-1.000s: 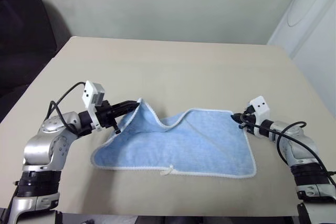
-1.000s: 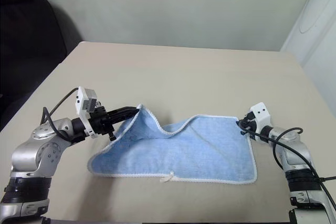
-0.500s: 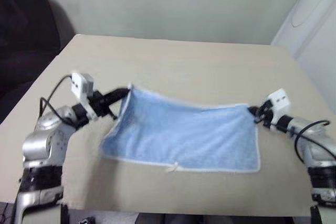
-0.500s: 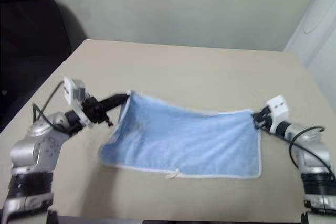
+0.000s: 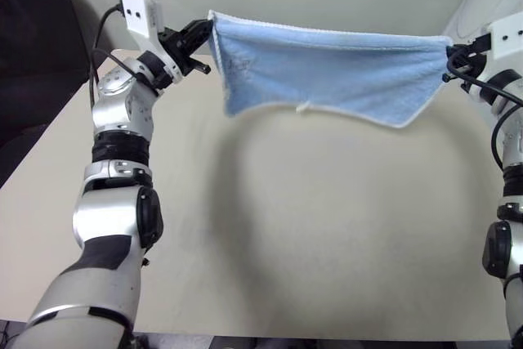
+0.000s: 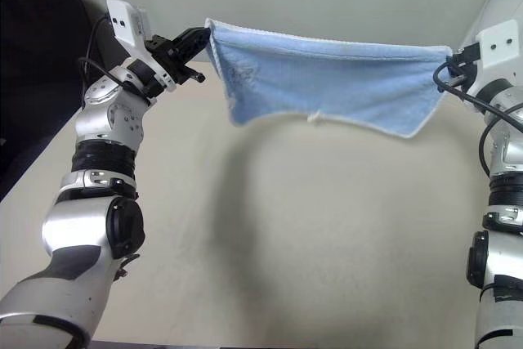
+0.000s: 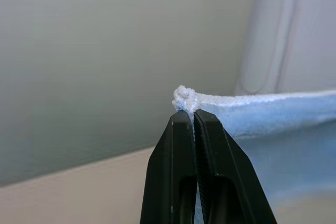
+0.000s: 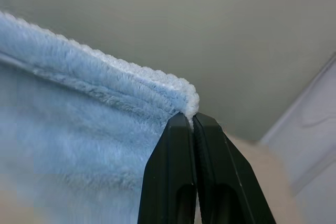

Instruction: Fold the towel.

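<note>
A: Item: towel (image 5: pixel 327 71). Location?

B: Hung clear above the counter (image 5: pixel 310 234), stretched between left gripper (image 5: pixel 204 37) and right gripper (image 5: pixel 451 58); each gripper's fingers were clamped tight on an upper corner.

A: Step in hand?

B: Judged the lift-and-spread before folding.

A: Next requirement?

B: Probably lowering it far edge first, then bringing the held corners over to meet the hanging edge evenly.

The towel (image 5: pixel 327 71), light-blue terry with whitish stitched edging, hung stretched across the top of the frame, clear of the counter (image 5: pixel 327 226). Its upper edge ran nearly straight between its two top corners. A small white tag (image 5: pixel 303 107) dangled from its lower edge.
</note>
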Controlling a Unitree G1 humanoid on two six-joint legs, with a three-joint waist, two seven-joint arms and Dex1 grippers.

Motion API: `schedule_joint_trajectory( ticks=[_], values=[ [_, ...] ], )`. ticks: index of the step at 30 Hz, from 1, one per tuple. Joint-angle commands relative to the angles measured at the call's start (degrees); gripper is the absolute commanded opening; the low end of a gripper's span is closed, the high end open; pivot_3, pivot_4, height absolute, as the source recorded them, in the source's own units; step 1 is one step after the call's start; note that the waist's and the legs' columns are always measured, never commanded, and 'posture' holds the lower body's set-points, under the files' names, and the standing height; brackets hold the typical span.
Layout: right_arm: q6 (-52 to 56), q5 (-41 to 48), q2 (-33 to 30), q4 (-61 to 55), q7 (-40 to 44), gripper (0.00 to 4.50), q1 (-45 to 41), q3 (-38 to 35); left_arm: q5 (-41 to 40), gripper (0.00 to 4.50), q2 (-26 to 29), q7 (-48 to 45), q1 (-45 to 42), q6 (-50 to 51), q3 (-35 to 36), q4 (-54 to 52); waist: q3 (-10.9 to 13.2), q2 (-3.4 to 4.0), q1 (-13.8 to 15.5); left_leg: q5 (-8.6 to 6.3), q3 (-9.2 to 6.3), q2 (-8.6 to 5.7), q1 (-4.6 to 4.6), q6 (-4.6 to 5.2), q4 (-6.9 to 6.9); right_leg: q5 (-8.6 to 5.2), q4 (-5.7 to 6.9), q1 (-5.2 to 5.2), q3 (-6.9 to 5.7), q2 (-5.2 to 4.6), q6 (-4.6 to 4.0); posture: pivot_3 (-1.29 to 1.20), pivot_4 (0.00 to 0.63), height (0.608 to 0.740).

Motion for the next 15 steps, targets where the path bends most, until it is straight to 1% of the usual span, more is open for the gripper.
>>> schedule_joint_trajectory(
  ticks=[1,4,5,9,11,13,15],
  values=[
    [2.69,4.44,-1.1,-10.67,3.3,0.02,7.07,-3.65,-2.54,0.0,2.61,-5.54,4.45,2.16,1.87,-4.89,0.06,0.07,-0.07,0.0,0.01,0.0,0.01,0.01,0.13,0.0,0.05,0.05,0.0,0.0,0.0,0.0,0.15,0.74],
    [7.23,10.89,-1.51,-25.5,8.19,0.02,22.31,-7.94,-5.15,0.0,6.08,-10.15,15.67,7.54,2.53,-15.1,0.1,0.11,-0.22,0.11,0.04,-0.05,-0.17,0.07,0.31,0.01,0.01,0.0,0.04,0.0,0.0,0.0,0.15,0.74],
    [8.4,12.14,-1.62,-28.24,8.76,0.02,25.04,-8.78,-5.72,0.0,6.65,-10.44,17.81,8.94,2.68,-17.48,0.11,0.1,-0.25,0.1,0.05,-0.03,-0.15,0.05,0.34,-0.01,0.03,0.03,0.03,0.03,0.01,0.0,0.15,0.74],
    [15.14,19.08,-1.88,-41.23,13.24,0.02,42.96,-14.19,-8.92,0.0,11.7,-14.7,33.96,16.57,2.99,-33.37,0.14,0.01,-0.33,0.15,0.09,-0.05,-0.28,0.04,0.53,-0.03,0.06,-0.01,0.06,0.06,-0.07,0.0,0.15,0.74],
    [17.31,21.47,-2.02,-44.47,14.51,0.02,48.09,-16.08,-11.25,0.0,13.66,-15.43,39.39,20.69,3.65,-39.78,0.15,-0.05,-0.29,0.1,0.1,-0.06,-0.33,0.03,0.54,-0.18,0.06,-0.01,0.06,0.06,-0.17,0.0,0.15,0.74],
    [18.83,23.4,-2.36,-47.06,16.58,0.02,53.24,-17.71,-13.2,0.0,15.96,-16.44,45.57,23.89,4.4,-46.57,0.15,-0.07,-0.25,-0.24,0.06,-0.14,-0.47,-0.56,0.57,-0.39,0.08,-0.09,0.12,0.05,-0.13,0.0,0.15,0.74],
    [19.94,25.16,-2.56,-48.49,17.85,0.02,56.29,-18.9,-14.55,0.0,17.56,-16.25,49.48,26.54,5.11,-50.25,0.14,-0.1,-0.24,-0.26,0.05,-0.19,-0.45,-0.58,0.59,-0.5,0.11,-0.05,0.14,0.01,-0.09,0.0,0.15,0.74]
  ],
)
